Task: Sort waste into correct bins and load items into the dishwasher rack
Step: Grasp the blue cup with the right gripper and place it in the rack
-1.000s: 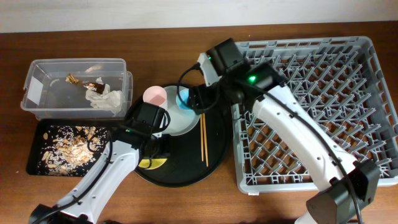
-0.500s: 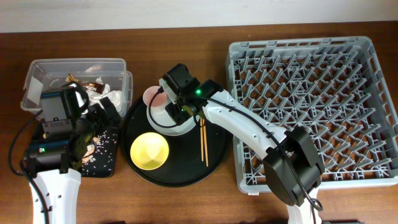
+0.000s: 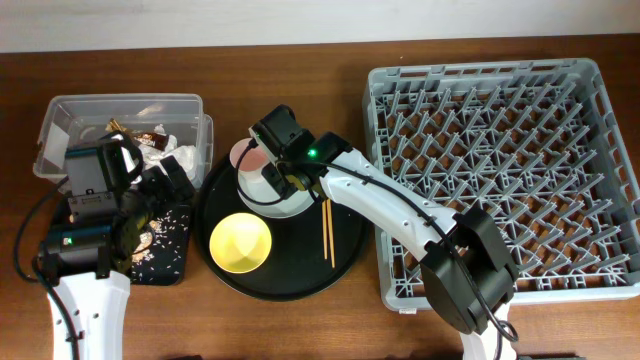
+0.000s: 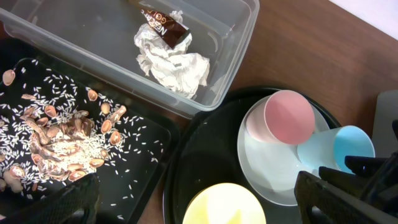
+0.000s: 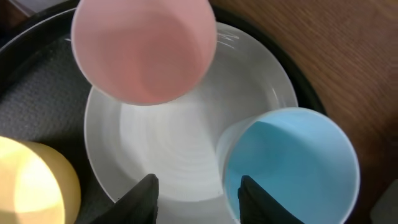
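The pink cup [image 5: 143, 50] and light-blue cup [image 5: 292, 168] stand on the pale plate [image 5: 168, 149] on the round black tray. My right gripper [image 5: 199, 196] is open; its fingers straddle the blue cup's near wall, one over the plate, one inside the cup. The yellow bowl [image 3: 241, 243] and chopsticks [image 3: 327, 232] lie on the same tray. Tissue [image 4: 174, 65] and a brown wrapper [image 4: 163, 28] lie in the clear tub [image 4: 230, 81]. Food scraps [image 4: 56, 134] lie in the shallow black tray [image 4: 143, 180]. My left gripper [image 4: 199, 205] is wide open and empty above it.
The grey dishwasher rack [image 3: 480, 72] fills the right side, touching the round black tray [image 3: 345, 255]. My left arm [image 3: 95, 215] covers much of the shallow black tray. My right arm reaches from the rack's front edge across the round tray.
My left arm has pulled back from the yellow bowl to above the shallow black tray. My right gripper has swung in over the plate and cups, then edged slightly left.
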You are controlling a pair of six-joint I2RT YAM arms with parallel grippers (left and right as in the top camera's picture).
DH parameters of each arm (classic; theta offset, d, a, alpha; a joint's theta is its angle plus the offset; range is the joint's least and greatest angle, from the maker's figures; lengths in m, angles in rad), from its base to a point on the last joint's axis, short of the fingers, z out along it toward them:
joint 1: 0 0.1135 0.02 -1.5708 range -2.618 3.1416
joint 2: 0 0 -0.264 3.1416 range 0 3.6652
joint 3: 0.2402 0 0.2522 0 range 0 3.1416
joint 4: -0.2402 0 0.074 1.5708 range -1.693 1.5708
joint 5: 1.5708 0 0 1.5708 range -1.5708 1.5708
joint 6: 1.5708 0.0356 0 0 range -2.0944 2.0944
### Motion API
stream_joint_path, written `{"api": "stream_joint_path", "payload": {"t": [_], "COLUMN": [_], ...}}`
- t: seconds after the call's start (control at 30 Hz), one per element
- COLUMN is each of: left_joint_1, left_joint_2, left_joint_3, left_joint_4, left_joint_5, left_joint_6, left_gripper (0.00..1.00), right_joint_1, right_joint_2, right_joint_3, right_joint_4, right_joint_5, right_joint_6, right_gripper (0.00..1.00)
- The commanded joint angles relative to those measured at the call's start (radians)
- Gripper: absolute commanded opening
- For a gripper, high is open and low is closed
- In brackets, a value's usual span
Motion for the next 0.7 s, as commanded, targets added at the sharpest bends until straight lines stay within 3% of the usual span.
{"api": "stream_joint_path", "payload": {"t": [0.0,0.1,0.13,0.2,0.23,0.27,0.33,0.47,0.53,0.63,0.67], "left_joint_1": [0.004,0.004,0.004,0.004,0.004,0.004,0.004,0.004,0.004,0.004,0.004], "left_joint_2": [-0.003,-0.003,-0.003,-0.003,-0.003,-0.003,-0.003,-0.003,-0.003,-0.003,-0.003], "left_joint_3": [0.002,0.002,0.002,0.002,0.002,0.002,0.002,0.002,0.002,0.002,0.002], "left_joint_4": [-0.001,-0.001,-0.001,-0.008,-0.008,-0.009,-0.009,-0.010,-0.012,-0.012,-0.013], "left_joint_5": [-0.007,-0.007,-0.007,-0.007,-0.007,-0.007,-0.007,-0.007,-0.007,-0.007,-0.007], "left_joint_6": [0.001,0.001,0.001,0.001,0.001,0.001,0.001,0.001,0.001,0.001,0.001], "left_gripper": [0.99,0.99,0.99,0.99,0.99,0.99,0.99,0.99,0.99,0.99,0.99], "right_joint_1": [-0.005,-0.007,-0.007,-0.007,-0.007,-0.007,-0.007,-0.032,-0.171,-0.506,-0.572], "right_joint_2": [0.025,0.066,0.070,0.071,0.071,0.071,0.056,-0.154,-0.233,-0.175,-0.148], "right_joint_3": [0.014,0.007,0.006,0.006,0.006,0.009,0.041,0.166,0.167,0.150,0.138], "right_joint_4": [-0.006,-0.014,-0.015,-0.015,-0.018,-0.018,-0.057,-0.157,-0.202,-0.274,-0.274], "right_joint_5": [0.040,0.040,0.040,0.045,0.045,0.044,0.044,-0.025,-0.219,-0.829,-0.927], "right_joint_6": [-0.010,-0.009,-0.009,-0.009,-0.009,-0.009,-0.009,-0.063,-0.084,-0.227,-0.259], "right_gripper": [0.44,0.43,0.38,0.18,0.15,0.04,0.04,0.04,0.04,0.04,0.04]}}
